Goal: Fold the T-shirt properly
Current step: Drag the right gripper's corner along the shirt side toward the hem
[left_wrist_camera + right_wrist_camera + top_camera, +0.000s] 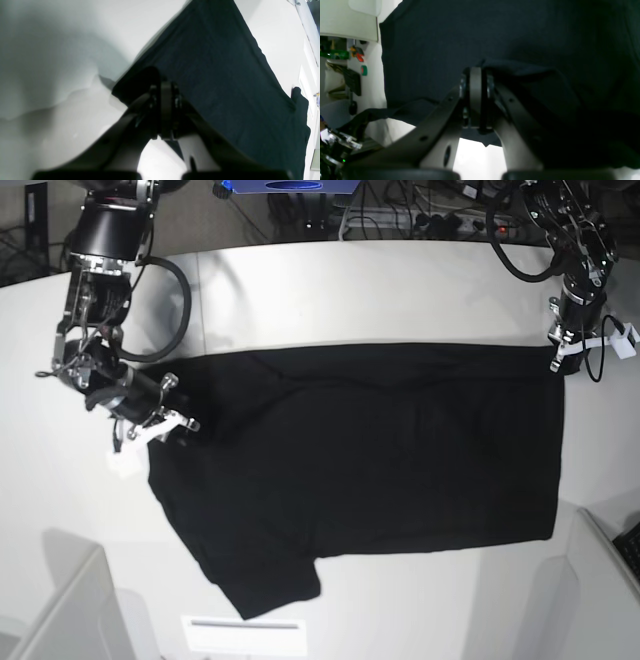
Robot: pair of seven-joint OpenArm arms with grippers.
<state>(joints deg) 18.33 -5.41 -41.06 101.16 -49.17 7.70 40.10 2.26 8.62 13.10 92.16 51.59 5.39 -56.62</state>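
We are pinching the T-shirt (225,75) with both grippers. Our left gripper (166,87) is pressing its jaws together on a corner of the black cloth, and in the base view that corner is sitting at the shirt's far right edge, where the left gripper (557,363) is holding it up above the table (350,290). Our right gripper (475,72) is also clamping, its jaws meeting on a fold of dark fabric that is bunching up around the tips; in the base view it (180,423) is gripping the shirt's left edge, near the upper sleeve.

Between the two grips the T-shirt (380,450) is held up spread out over the white table, plain black side up, its upper edge running from one gripper to the other. One short sleeve is pointing toward the near edge at lower left. A raised white panel (60,610) is standing at the near left corner.
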